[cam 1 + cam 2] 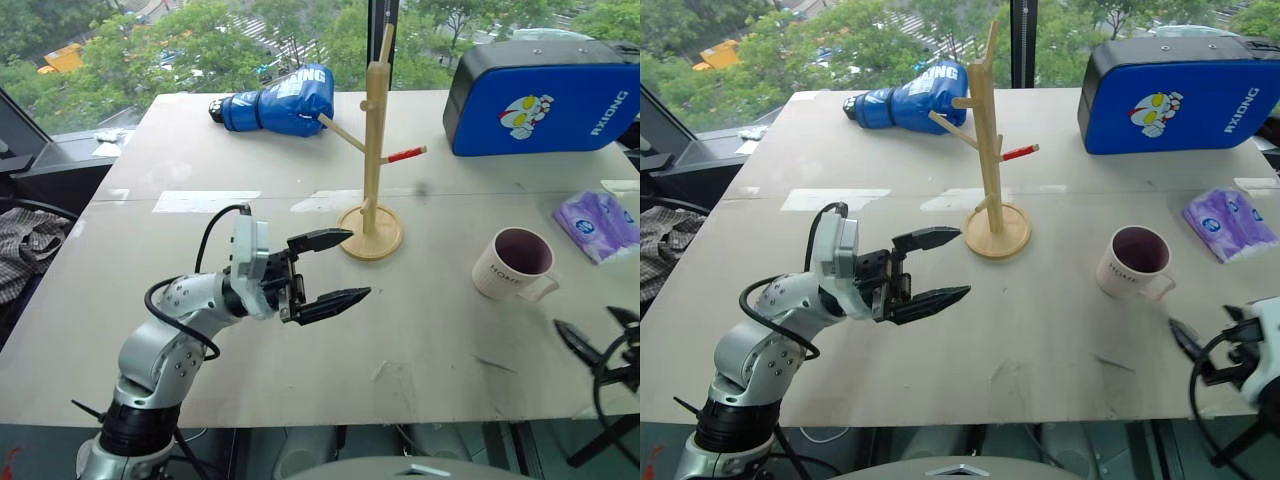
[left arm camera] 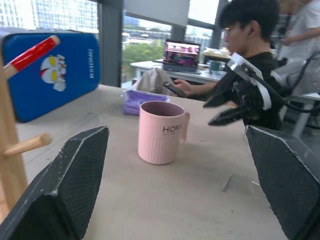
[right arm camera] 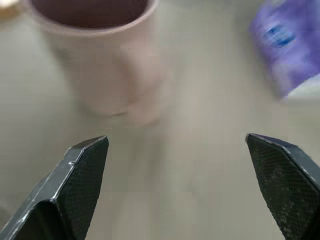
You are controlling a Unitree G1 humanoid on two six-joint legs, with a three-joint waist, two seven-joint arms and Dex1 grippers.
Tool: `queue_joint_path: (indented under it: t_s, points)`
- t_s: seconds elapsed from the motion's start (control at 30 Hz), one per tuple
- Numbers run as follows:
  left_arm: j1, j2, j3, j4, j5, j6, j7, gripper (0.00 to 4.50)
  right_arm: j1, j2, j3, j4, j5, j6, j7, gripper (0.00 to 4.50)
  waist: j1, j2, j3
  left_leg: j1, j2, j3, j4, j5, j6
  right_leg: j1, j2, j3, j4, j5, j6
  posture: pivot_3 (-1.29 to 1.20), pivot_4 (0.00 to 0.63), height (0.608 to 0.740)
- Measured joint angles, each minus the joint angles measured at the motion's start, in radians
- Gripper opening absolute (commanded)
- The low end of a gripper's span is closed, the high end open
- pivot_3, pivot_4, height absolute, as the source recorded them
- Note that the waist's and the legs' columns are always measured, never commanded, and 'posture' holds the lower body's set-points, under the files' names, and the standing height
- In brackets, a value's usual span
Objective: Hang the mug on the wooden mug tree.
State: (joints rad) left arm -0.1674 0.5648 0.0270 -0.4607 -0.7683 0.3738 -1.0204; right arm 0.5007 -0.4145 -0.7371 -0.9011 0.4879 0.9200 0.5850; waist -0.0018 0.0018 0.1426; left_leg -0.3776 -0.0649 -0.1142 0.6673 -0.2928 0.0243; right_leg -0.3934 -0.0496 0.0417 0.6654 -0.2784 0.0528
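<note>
I see the mug [image 1: 513, 263] standing upright on the table [image 1: 420, 340], its handle toward the near edge, well to the right of the wooden mug tree [image 1: 372, 150] and left of a purple tissue pack [image 1: 598, 224]. My right gripper [image 1: 598, 332] sits near the mug with its fingers spread wide and empty. My left gripper [image 1: 338, 268] hovers in front of the tree's base, fingers apart, holding nothing.

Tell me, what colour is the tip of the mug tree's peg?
Red, on the wooden mug tree; clearest in the left wrist view.
</note>
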Motion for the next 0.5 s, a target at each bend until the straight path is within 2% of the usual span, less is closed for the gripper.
queue_joint_path:
  t_s: [0.17,0.3,0.5]
  points:
    - [0.048,0.048,0.005,0.044,0.001,-0.011,-0.099,4.5,-0.01,0.105,0.148,-0.008,-0.062,-0.043,-0.146,4.44,-0.014,-0.001,-0.001,0.001,0.0,-0.001,0.0,0.001,-0.002,0.0,0.001,-0.001,0.0,0.0,0.0,0.0,0.15,0.74]
    - [0.117,0.092,0.023,0.09,0.028,-0.062,-0.198,4.5,-0.067,0.186,0.26,0.094,-0.166,-0.181,-0.26,4.44,-0.009,0.0,-0.001,0.0,0.0,-0.001,-0.002,0.001,-0.002,-0.001,0.001,-0.001,-0.001,0.0,0.0,0.0,0.15,0.74]
    - [0.155,0.086,0.035,0.067,0.041,-0.096,-0.194,4.5,-0.168,0.187,0.311,0.208,-0.237,-0.275,-0.337,4.44,-0.01,0.0,-0.001,-0.001,0.0,-0.001,-0.002,0.001,-0.002,-0.002,-0.001,-0.001,-0.002,0.0,0.0,0.0,0.15,0.74]
